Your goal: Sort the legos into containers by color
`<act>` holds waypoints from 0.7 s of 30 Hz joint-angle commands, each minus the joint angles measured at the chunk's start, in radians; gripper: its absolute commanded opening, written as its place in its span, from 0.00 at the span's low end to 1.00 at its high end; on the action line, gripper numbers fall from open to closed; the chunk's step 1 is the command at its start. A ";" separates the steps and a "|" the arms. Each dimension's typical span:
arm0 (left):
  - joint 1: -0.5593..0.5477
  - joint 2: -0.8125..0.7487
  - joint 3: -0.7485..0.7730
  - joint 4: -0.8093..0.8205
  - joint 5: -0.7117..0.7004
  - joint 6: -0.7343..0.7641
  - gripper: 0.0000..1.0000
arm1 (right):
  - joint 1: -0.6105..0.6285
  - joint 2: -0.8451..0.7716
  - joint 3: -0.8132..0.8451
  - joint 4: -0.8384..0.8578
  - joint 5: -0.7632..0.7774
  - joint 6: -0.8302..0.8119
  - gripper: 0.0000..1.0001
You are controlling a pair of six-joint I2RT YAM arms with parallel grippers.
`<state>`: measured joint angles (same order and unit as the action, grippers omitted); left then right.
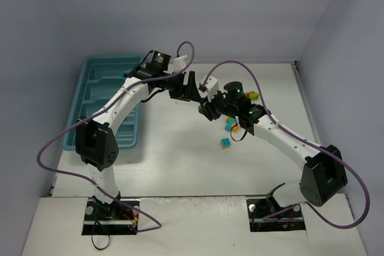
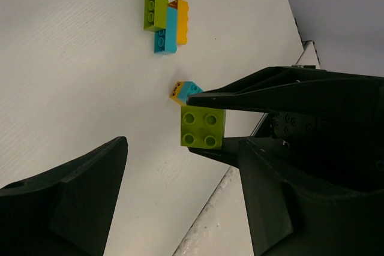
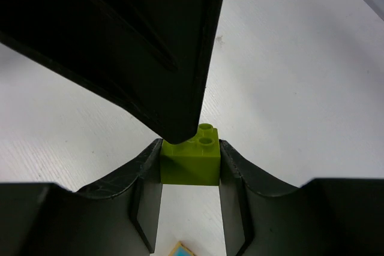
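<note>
While the right claw [image 3: 190, 146] grips a lime green lego [image 3: 191, 163] between both fingers over mid-worktop [image 1: 180, 166], the left claw [image 2: 180, 208] stands spread wide, holding nothing. One of its fingers [image 3: 150, 40] is close against the brick's studded top. Loose legos lie to the right: a lime, cyan and orange cluster [image 2: 165, 21] and a cyan-orange piece [image 2: 186, 90]. The teal tray [image 1: 96, 67] sits far left, well apart.
</note>
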<state>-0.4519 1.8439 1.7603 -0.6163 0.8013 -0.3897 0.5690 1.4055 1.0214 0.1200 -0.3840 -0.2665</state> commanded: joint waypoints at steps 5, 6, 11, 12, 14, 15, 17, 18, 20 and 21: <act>-0.036 -0.037 0.013 -0.016 0.030 0.057 0.68 | -0.003 -0.034 0.026 0.052 -0.026 -0.002 0.05; -0.041 -0.035 0.010 -0.011 0.033 0.052 0.68 | -0.003 -0.037 0.023 0.052 -0.026 -0.002 0.05; -0.079 -0.018 0.011 0.016 0.042 0.034 0.68 | -0.001 -0.043 0.013 0.050 -0.029 0.000 0.05; -0.080 -0.017 0.010 0.023 0.042 0.023 0.68 | 0.000 -0.045 0.011 0.050 -0.029 0.000 0.05; -0.088 -0.009 0.010 0.029 0.041 0.017 0.67 | 0.000 -0.046 0.006 0.052 -0.029 0.001 0.05; -0.090 -0.008 0.010 0.029 0.039 0.015 0.65 | 0.000 -0.048 0.005 0.052 -0.027 0.001 0.05; -0.094 -0.005 0.007 0.023 0.029 0.017 0.63 | 0.000 -0.051 0.002 0.052 -0.023 0.001 0.06; -0.094 -0.002 0.007 0.018 0.018 0.018 0.62 | 0.000 -0.054 0.000 0.052 -0.020 0.001 0.06; -0.096 0.009 0.005 0.003 0.010 0.020 0.61 | 0.000 -0.056 -0.001 0.052 -0.012 0.001 0.05; -0.096 0.015 0.007 -0.003 0.006 0.020 0.60 | 0.000 -0.057 -0.003 0.052 -0.013 0.000 0.06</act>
<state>-0.5293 1.8633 1.7554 -0.6155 0.7986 -0.3721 0.5701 1.3983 1.0065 0.0929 -0.4084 -0.2653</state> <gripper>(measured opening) 0.607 0.338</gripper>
